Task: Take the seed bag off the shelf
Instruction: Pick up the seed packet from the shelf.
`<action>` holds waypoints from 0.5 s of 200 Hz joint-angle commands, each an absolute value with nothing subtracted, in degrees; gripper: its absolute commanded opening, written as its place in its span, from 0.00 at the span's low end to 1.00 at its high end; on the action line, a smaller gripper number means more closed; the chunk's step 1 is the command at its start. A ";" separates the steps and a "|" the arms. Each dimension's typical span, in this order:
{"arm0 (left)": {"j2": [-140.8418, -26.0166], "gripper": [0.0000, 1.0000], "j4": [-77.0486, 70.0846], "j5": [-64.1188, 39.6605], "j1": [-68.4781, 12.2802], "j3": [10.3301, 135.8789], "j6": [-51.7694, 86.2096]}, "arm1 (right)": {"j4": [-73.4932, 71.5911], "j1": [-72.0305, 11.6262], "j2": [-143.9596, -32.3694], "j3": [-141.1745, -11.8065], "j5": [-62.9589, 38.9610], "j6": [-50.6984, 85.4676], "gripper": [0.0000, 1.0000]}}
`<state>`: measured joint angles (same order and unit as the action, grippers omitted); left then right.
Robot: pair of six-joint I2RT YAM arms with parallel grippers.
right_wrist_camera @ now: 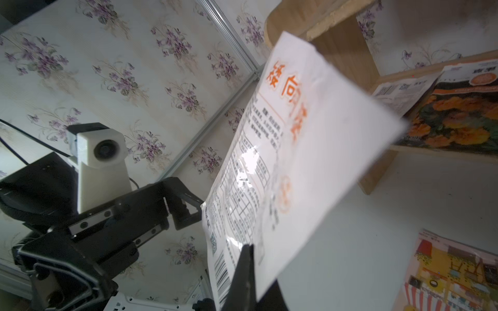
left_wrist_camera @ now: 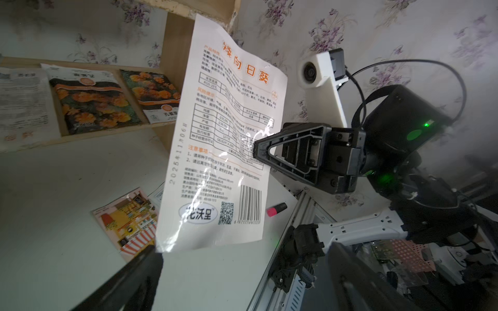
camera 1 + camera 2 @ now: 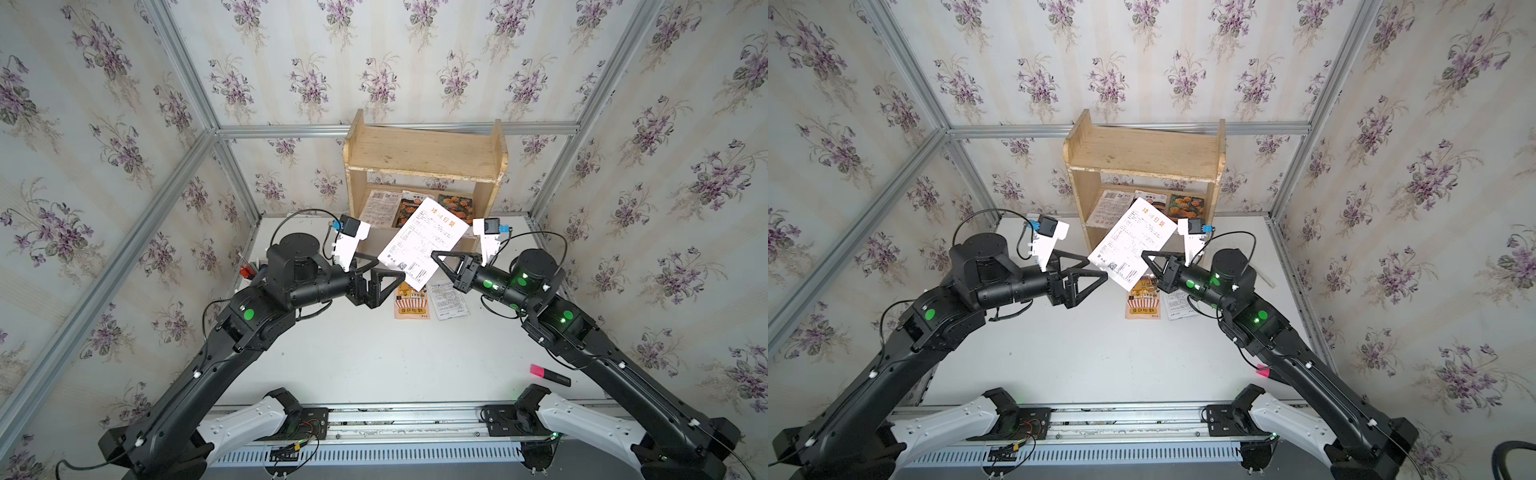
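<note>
Over the table (image 3: 374, 353), in both top views, the seed bag (image 3: 419, 245) hung in mid-air in front of the shelf (image 3: 424, 153), clear of its boards. The right gripper (image 3: 434, 254) pinched it at 1 edge. The left gripper (image 3: 388, 269) stood just beside the opposite edge with jaws wide, holding nothing. Removal looked done; setting the bag down seemed to be what remained.

The shelf's lower tier held 3 packets (image 3: 1150, 201), and its top board was bare.

From the left wrist, the right fingers (image 2: 265, 146) were clamped on the bag's printed face, and an orange packet (image 2: 129, 223) lay flat on the table.

From the right wrist, the bag filled the middle, with the left gripper's fingers spread beside it.
</note>
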<state>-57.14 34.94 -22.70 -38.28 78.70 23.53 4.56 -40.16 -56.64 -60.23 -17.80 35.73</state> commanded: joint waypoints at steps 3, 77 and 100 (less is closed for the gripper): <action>-53.88 1.00 44.39 -12.30 -38.21 77.13 18.03 | 10.09 -40.25 -60.19 -61.60 -22.99 32.01 0.00; -42.29 0.99 49.75 -6.42 -38.26 69.13 19.68 | 6.17 -40.34 -75.32 -61.72 -31.96 30.98 0.00; -39.32 0.99 49.17 -7.03 -38.23 66.88 20.08 | 3.68 -40.42 -79.87 -61.11 -33.18 31.44 0.00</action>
